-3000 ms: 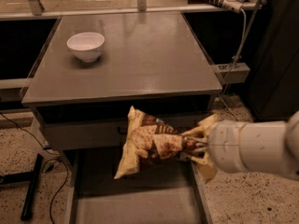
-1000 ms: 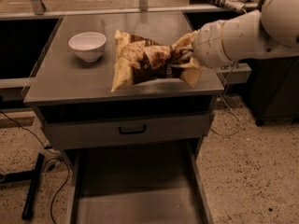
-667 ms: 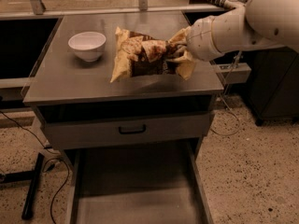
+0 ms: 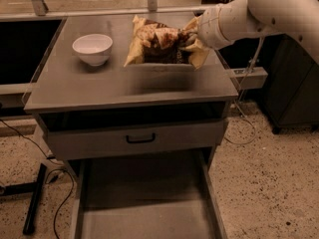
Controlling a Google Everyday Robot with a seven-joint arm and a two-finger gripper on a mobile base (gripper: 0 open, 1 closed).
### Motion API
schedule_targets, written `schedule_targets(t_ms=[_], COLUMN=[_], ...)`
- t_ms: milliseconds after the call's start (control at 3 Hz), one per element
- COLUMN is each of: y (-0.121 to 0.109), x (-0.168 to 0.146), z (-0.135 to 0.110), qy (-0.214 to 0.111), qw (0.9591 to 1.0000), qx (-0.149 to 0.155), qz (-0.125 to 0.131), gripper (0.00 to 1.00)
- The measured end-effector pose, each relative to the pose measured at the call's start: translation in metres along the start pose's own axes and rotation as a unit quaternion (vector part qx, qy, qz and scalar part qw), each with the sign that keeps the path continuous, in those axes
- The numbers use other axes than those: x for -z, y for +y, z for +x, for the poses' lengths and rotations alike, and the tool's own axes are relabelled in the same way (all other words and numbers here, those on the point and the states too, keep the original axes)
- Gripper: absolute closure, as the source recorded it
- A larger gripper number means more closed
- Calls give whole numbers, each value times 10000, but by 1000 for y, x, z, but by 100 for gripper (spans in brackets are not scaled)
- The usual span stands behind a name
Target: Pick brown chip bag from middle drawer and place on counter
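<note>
The brown chip bag point(image 4: 155, 46), dark brown with tan ends, hangs in my gripper point(image 4: 189, 43) over the right half of the counter point(image 4: 114, 86), low above its surface. The gripper comes in from the right on a white arm and is shut on the bag's right end. The middle drawer point(image 4: 144, 205) stands pulled out at the bottom of the view, its flat grey floor bare.
A white bowl point(image 4: 92, 48) sits on the counter's left side. A closed drawer front with a black handle point(image 4: 140, 139) lies below the counter edge. Cables point(image 4: 60, 203) and a black stand foot lie on the speckled floor at left. A dark cabinet point(image 4: 294, 93) stands right.
The bag has been lifted from in front of the open drawer up over the counter, then carried further back and a little right, held above the counter surface.
</note>
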State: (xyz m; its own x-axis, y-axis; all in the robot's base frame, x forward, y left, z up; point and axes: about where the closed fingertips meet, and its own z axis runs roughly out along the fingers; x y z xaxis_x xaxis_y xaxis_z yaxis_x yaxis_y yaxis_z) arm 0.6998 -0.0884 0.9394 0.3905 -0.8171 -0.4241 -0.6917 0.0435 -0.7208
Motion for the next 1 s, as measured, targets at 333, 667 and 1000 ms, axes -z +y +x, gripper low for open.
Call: schedule_targets(t_ms=[333,667,1000], y=[-2,-2,-2], x=[0,0,0], z=[1,1,0], qy=[18,17,17], qw=[10000,10000,10000], qx=[-7,-7,-7], qz=[11,11,10], gripper=[82,58,35])
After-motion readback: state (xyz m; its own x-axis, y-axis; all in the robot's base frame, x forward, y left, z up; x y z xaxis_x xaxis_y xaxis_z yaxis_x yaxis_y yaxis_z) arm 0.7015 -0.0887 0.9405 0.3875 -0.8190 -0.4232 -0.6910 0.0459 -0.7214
